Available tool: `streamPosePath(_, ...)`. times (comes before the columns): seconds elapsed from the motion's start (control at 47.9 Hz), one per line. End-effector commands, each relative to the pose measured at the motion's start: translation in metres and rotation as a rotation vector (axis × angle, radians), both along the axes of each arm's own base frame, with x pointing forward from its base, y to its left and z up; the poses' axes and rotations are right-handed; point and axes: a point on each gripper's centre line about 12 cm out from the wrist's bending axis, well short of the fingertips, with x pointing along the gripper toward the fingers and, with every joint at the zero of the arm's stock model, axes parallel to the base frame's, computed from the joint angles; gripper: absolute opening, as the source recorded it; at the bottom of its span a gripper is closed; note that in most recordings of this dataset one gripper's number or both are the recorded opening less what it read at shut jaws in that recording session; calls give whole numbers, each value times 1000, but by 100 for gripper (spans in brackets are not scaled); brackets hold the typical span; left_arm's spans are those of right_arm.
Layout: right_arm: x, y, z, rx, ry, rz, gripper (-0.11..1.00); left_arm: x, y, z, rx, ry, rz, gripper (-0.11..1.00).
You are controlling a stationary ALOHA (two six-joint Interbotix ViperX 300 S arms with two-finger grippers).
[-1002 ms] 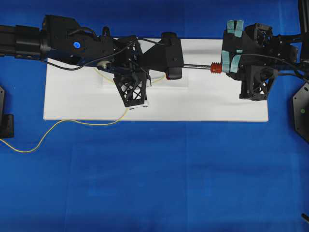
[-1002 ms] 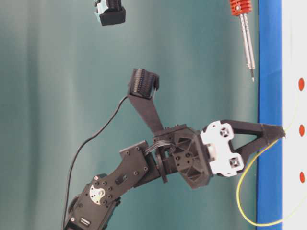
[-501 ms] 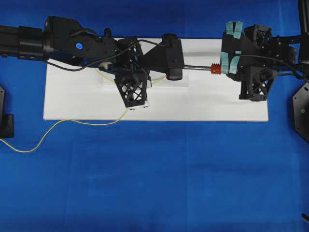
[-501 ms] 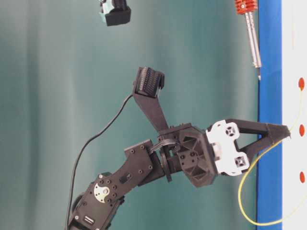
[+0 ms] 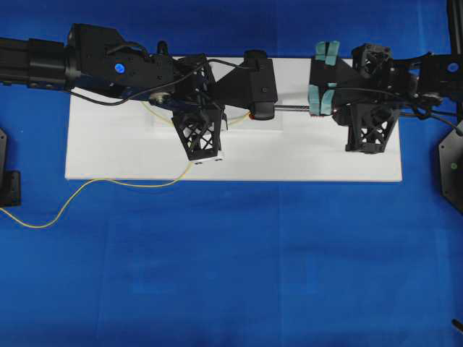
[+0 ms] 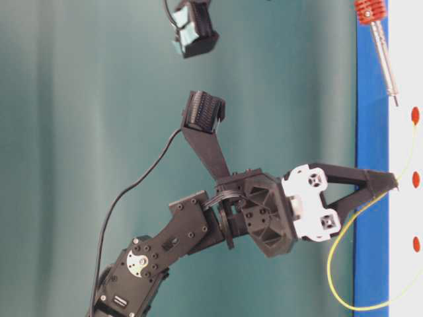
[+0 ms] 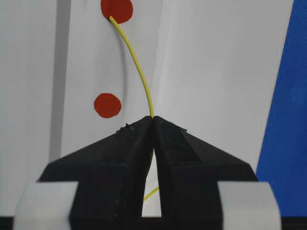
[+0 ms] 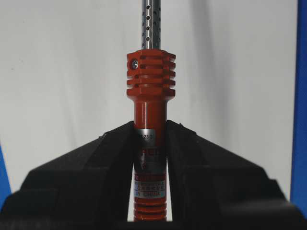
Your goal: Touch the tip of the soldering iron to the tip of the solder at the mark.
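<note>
Solder [image 7: 136,62] pinched between the pressed-together fingers of the left gripper [image 7: 153,120], seen plainly in the left wrist view: thin yellow wire emerging from the very tips of the black fingers, curving up and left across the white board [image 5: 325,163], and ending at the lower edge of the far red mark [image 7: 117,8]. Second red mark [image 7: 107,105] just left of the wire, nearer the fingertips, not touched by it. Loose rest of the wire trailing from behind the gripper, off the near edge of the board and in a long curl over the blue table cover [image 5: 231,275] toward the left edge of the overhead view. Soldering iron [image 8: 149,115] clamped by its red-orange body in the right gripper [image 8: 149,132], jaws closed tight on both sides of the handle just below the ribbed collar, labelled silver band right at the fingertips, perforated metal shaft running straight ahead out of the top of the right wrist view. Overhead, iron shaft lying level over the board, pointing from the right arm toward the left arm, tip hidden beneath the left wrist camera housing. Table-level view turned sideways, board along its right edge with three red marks in a row: iron tip close to the end mark where the solder finishes, yet short of it, a small gap visible between metal point and wire end. Contact between iron tip and solder tip not yet made.
</note>
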Motion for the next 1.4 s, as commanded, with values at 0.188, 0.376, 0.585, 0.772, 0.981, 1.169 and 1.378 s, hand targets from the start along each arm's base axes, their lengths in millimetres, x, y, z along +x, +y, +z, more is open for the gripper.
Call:
streamPosePath(0.188,9,-3,7,-8,-26,1,6,5,1,14,7,-39,-2,2)
streamPosePath(0.376,9,0,6,-7,-24,7,6,5,1,14,8,-41,-2,2)
streamPosePath(0.585,10,1,2,-3,-10,13,6,5,1,14,8,-42,-2,2)
streamPosePath(0.772,11,1,0,-2,-3,14,6,5,1,14,8,-41,-2,2)
streamPosePath(0.981,12,1,1,-3,-6,15,6,6,1,14,8,-42,-2,2)
streamPosePath(1.169,12,1,1,-2,-6,14,6,8,1,16,9,-47,-3,2)
streamPosePath(1.378,12,1,1,-3,-6,15,6,8,1,14,9,-44,-5,2)
